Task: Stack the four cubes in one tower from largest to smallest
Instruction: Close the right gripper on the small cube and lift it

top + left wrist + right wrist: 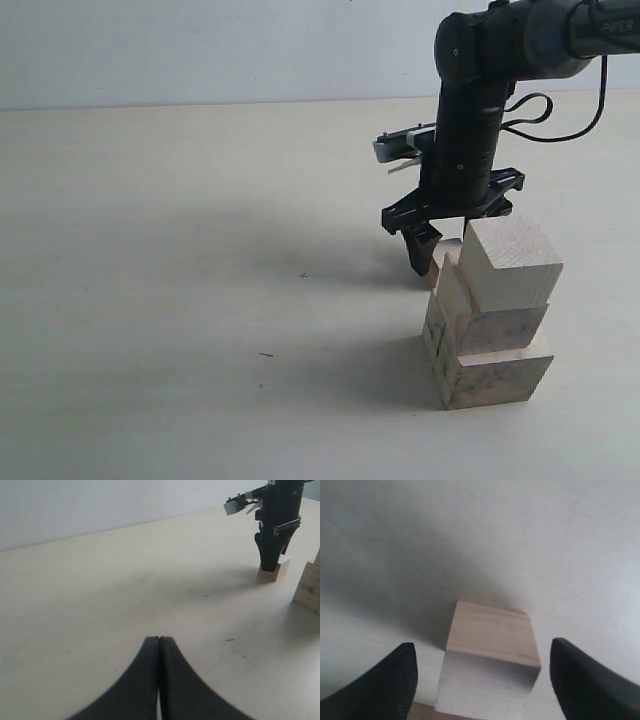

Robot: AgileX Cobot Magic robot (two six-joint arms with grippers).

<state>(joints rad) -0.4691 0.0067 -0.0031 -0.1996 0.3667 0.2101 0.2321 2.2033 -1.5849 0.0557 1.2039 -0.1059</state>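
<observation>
Pale table (150, 300): my right end effector (482, 647), jaws apart, straddles the smallest cube (492, 630), bound for the tower (495, 325); left end effector (159, 640) closed.

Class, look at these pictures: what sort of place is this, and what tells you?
Probably a robotics lab test bench, not a home or workshop: a bare pale tabletop against a plain wall, a black robot arm, and plain wooden cubes stacked as a practice exercise.

The tower (492, 330) is stacked three high in pale wood, largest cube (497, 378) at bottom, steps slightly twisted. The smallest cube (492, 632) is parked flat just behind it.
</observation>
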